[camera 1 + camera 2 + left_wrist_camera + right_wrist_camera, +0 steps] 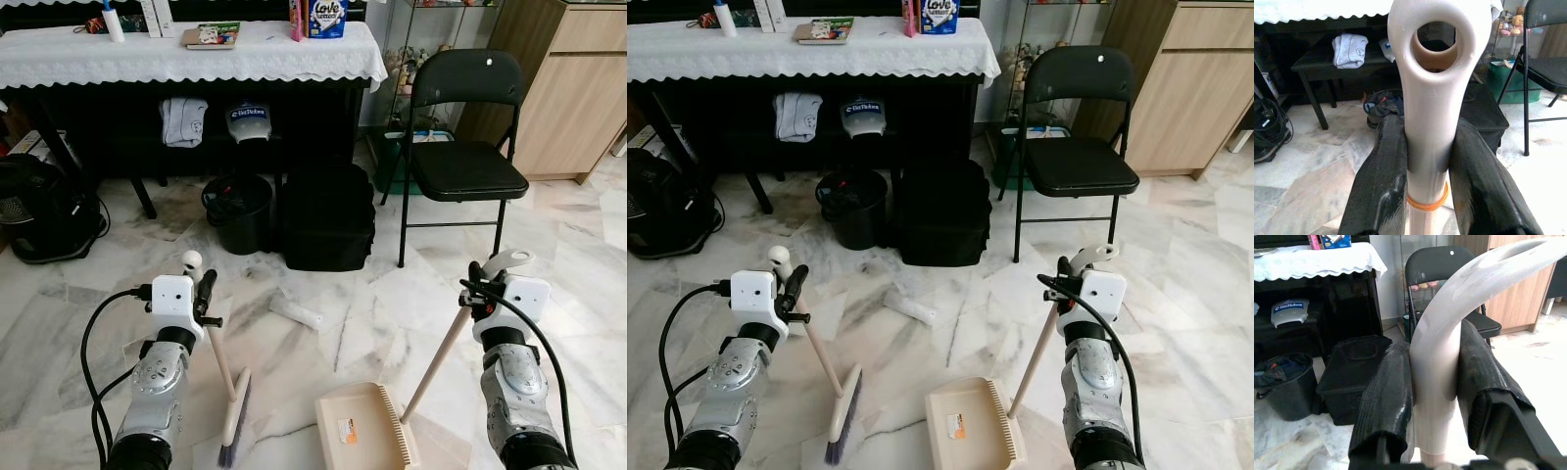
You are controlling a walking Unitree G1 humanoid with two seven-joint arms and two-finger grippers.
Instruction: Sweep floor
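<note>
My left gripper [204, 292] is shut on the top of a short broom's handle [1427, 98]. The broom [233, 406] slants down to the marble floor, its purple bristles touching the tiles in front of me. My right gripper [476, 284] is shut on the curved white end of a dustpan handle [1449, 342]. The beige dustpan [364, 429] rests on the floor between my arms, its open mouth toward the broom. A crumpled white piece of litter [295, 311] lies on the floor beyond both tools.
A black bucket [238, 211] and a black case [327, 217] stand under a cloth-covered table [196, 54]. A black folding chair [460, 162] stands at the right, wooden cabinets [573, 88] behind it. A dark appliance [34, 211] with cables sits at the far left.
</note>
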